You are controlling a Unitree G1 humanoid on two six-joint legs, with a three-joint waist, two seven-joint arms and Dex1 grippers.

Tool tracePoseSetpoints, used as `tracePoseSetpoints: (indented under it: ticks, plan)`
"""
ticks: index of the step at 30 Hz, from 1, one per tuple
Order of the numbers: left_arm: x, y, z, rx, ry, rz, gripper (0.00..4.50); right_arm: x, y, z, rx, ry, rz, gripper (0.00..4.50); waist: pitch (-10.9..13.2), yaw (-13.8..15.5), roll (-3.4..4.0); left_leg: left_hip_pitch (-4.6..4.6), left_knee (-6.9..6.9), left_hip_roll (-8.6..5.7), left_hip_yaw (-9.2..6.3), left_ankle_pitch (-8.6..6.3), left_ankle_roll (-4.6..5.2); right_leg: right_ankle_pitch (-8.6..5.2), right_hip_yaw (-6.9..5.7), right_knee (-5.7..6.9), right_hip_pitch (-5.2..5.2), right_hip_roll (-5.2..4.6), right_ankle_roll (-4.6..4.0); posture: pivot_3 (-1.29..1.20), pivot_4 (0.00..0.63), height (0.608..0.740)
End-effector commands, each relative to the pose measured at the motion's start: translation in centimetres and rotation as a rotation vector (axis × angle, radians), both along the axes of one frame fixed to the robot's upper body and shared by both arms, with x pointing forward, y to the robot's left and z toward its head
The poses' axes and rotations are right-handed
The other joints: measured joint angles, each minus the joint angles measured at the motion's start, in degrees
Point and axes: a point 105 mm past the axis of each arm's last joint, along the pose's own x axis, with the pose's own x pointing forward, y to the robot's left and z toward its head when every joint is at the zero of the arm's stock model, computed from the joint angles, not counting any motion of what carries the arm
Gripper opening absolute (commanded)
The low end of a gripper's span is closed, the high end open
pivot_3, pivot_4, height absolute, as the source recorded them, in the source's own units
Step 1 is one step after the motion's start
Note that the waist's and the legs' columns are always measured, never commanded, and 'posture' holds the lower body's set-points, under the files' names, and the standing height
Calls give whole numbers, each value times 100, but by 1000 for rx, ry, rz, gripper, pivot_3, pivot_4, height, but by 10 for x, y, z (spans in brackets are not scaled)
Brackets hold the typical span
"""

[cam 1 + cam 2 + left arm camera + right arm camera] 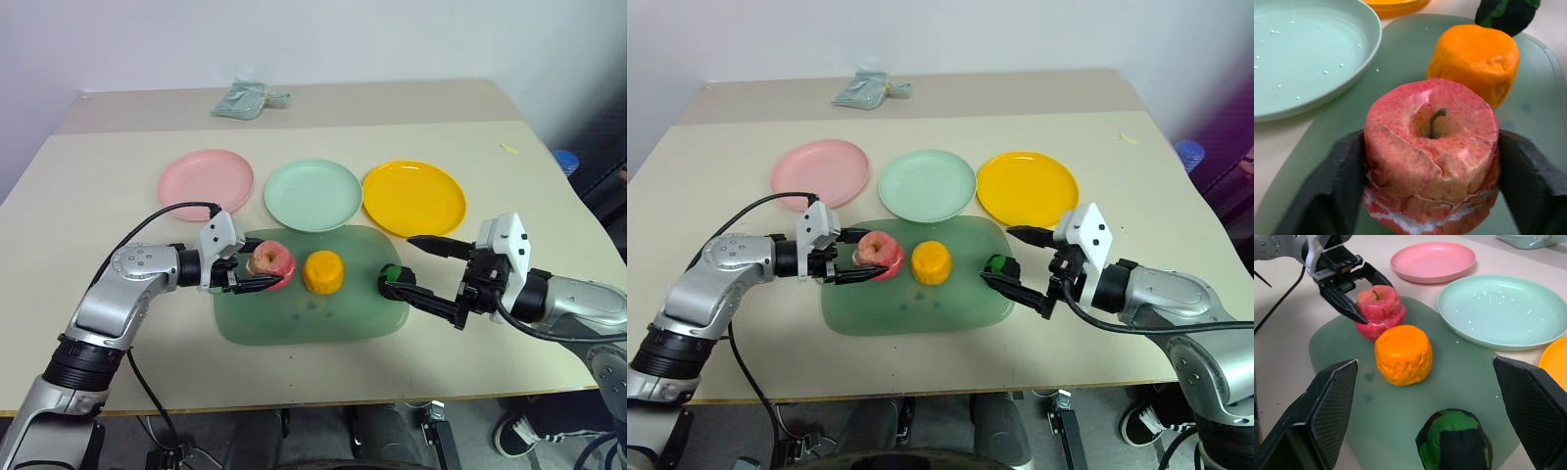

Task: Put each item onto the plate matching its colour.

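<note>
You had the left claw (257,275) clamped on the apple (272,260), a finger on each side, with the apple resting on the cutting board (294,323) on the counter (88,176). Beside the apple on the board sat the orange fruit (323,271), and past that, at the board's right edge, the green lump (390,274). Your right claw (423,268) stood wide open with the green lump below its fingers, gripping nothing. The pink plate (205,183), green plate (313,194) and yellow plate (413,197) lay beyond the board, all bare. You were at the pickup step; I judged the next move was lifting the apple clear of the board and carrying it over to the pink plate.
</note>
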Motion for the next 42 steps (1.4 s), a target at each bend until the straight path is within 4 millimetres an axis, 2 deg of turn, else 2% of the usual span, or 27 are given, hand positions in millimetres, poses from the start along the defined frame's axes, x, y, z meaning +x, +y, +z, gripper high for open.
tracePoseSetpoints:
  ticks: [1,3,5,7,9,11,14,16,17,20,24,27,30,35,39,42]
  plan:
    - [13,18,33,-140,-74,110,3064,-3,6,10,9,-54,26,4500,0,-2,-1,-1,0,1,-1,0,0,0,0,1,-1,0,0,0,150,740]
    - [29,35,46,-179,-133,225,3064,-2,6,10,10,-57,26,4500,1,-4,-1,-1,0,2,-4,0,0,0,-2,1,-1,1,0,0,150,740]
    - [54,58,57,-173,-205,408,3064,-1,8,10,12,-59,28,4500,1,1,-3,-1,2,1,-5,0,0,0,-3,3,-2,2,0,0,150,740]
    - [70,72,63,-171,-244,520,3064,0,9,10,16,-61,32,4500,1,8,-6,-1,6,-1,-8,0,0,0,-7,5,0,2,1,0,150,740]
    - [95,90,69,-187,-260,688,3064,2,13,9,19,-62,42,4500,1,12,-7,-2,7,-4,-7,0,0,0,-7,4,1,-1,1,0,150,740]
    - [113,100,66,-168,-255,798,3064,4,17,9,24,-69,47,4500,3,17,-13,-4,10,-8,-9,0,0,0,-11,5,1,-1,2,0,150,740]
    - [129,107,58,-161,-211,884,3064,13,21,12,35,-91,32,4500,3,-5,-15,-5,10,-9,-9,0,0,1,-10,4,-1,-2,3,0,150,740]
    - [135,110,55,-172,-194,921,4076,18,24,13,44,-85,24,4500,3,-15,-16,-8,9,-9,-7,0,0,1,-10,5,-6,-1,3,0,150,740]
    - [138,111,55,-164,-202,934,4438,20,28,14,49,-81,28,4500,3,-20,-16,-8,9,-9,-8,0,0,1,-10,7,-8,0,3,0,150,740]
    - [139,114,60,-163,-257,931,4479,23,47,15,51,-85,50,4500,4,-38,-17,-12,7,-7,-7,0,0,1,-9,14,-19,0,3,0,150,740]
    - [124,123,79,-241,-355,867,4479,31,74,1,-23,-103,61,4500,4,-26,-18,-16,7,-6,-8,2,-3,1,-8,17,-24,-1,2,0,150,740]
    - [88,116,85,-248,-418,677,4479,34,86,-15,-72,-77,53,4500,4,-82,-18,-17,4,-4,-2,2,-3,1,-3,17,-30,-8,2,0,150,740]
    - [41,93,68,-196,-354,433,4479,37,88,-25,-100,-41,42,4500,3,-57,-17,-18,-6,5,1,4,-7,0,3,18,-40,-14,1,0,150,740]
    - [-26,53,30,-65,-209,151,4479,43,90,-39,-141,7,30,4500,1,11,-23,-17,2,5,-9,4,-7,0,-3,16,-24,-26,1,0,150,740]
    - [-50,37,19,-73,-159,93,4479,46,94,-48,-153,44,36,4500,1,0,-23,-7,1,4,-12,3,-6,0,-7,17,-12,-26,-1,0,150,740]
    - [-63,31,7,-46,-129,71,4500,49,96,-48,-144,51,25,3627,1,-30,-21,-6,0,4,-9,3,-5,0,-6,17,-15,-20,0,0,150,740]
